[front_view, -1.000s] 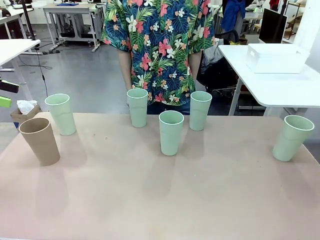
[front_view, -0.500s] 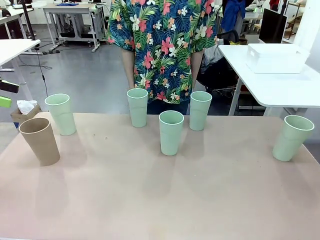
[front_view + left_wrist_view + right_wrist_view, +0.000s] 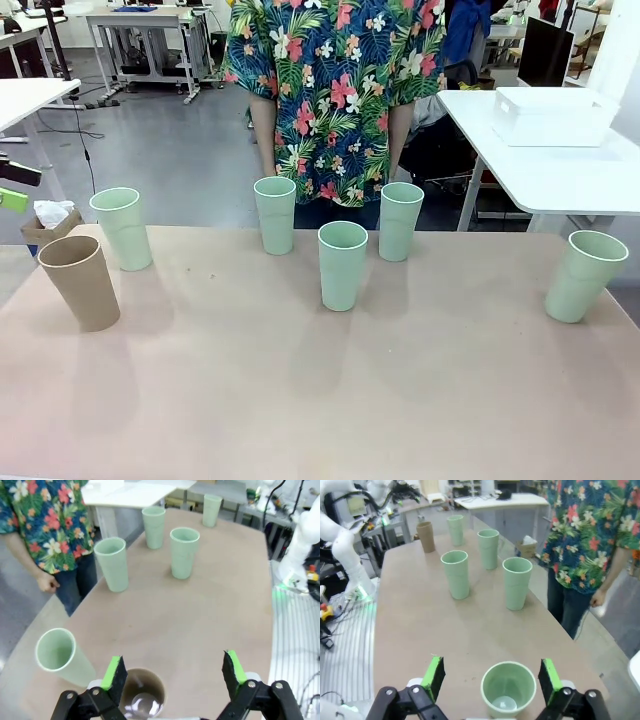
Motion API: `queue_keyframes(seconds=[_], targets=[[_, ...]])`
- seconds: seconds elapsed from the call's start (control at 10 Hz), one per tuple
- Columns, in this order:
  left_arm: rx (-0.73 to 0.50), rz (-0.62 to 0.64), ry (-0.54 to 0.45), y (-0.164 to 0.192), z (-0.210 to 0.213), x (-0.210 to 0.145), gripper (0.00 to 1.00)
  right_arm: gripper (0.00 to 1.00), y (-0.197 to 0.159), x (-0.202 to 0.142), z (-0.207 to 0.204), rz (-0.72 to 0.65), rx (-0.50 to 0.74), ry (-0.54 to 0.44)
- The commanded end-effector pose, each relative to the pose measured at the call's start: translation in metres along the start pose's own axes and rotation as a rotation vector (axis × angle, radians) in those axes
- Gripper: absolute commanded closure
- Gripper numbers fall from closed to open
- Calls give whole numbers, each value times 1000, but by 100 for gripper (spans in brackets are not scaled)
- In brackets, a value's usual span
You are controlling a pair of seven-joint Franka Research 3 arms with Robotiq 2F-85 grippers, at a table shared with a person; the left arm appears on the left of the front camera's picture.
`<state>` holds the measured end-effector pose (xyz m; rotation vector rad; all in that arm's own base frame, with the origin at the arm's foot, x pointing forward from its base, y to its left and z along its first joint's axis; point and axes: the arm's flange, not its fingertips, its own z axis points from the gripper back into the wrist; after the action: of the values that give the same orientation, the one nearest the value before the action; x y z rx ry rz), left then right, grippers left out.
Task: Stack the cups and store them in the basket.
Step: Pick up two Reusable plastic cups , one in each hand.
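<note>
Cups (image 3: 343,265) sit loose on the tabletop (image 3: 320,400), none stacked. Left gripper (image 3: 173,667) hangs wide, aimed at the brown cup (image 3: 143,697); right gripper (image 3: 491,667) wide at a green cup (image 3: 508,687). Next, I'd guess: lower and grab.

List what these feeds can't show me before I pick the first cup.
White rectangular plastic basket, front view: its own near wall hides the inside.
Tan-brown plastic tumbler, left wrist view: lower part cut off at the bottom edge, so its gap below the open left hand is unclear.
Nearest mint green tumbler, right wrist view: same under the open right hand.
</note>
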<state>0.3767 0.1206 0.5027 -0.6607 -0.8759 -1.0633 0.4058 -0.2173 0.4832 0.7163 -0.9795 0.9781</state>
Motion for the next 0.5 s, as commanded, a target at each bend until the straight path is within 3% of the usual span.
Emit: queue_keyframes(seconds=[0.0, 0.4], targets=[[-17, -39, -3, 37, 8, -14, 0, 0, -50, -9, 0, 52, 109, -63], [-71, -166, -63, 80, 23, -69, 0, 0, -125, -63, -6, 130, 192, -120]])
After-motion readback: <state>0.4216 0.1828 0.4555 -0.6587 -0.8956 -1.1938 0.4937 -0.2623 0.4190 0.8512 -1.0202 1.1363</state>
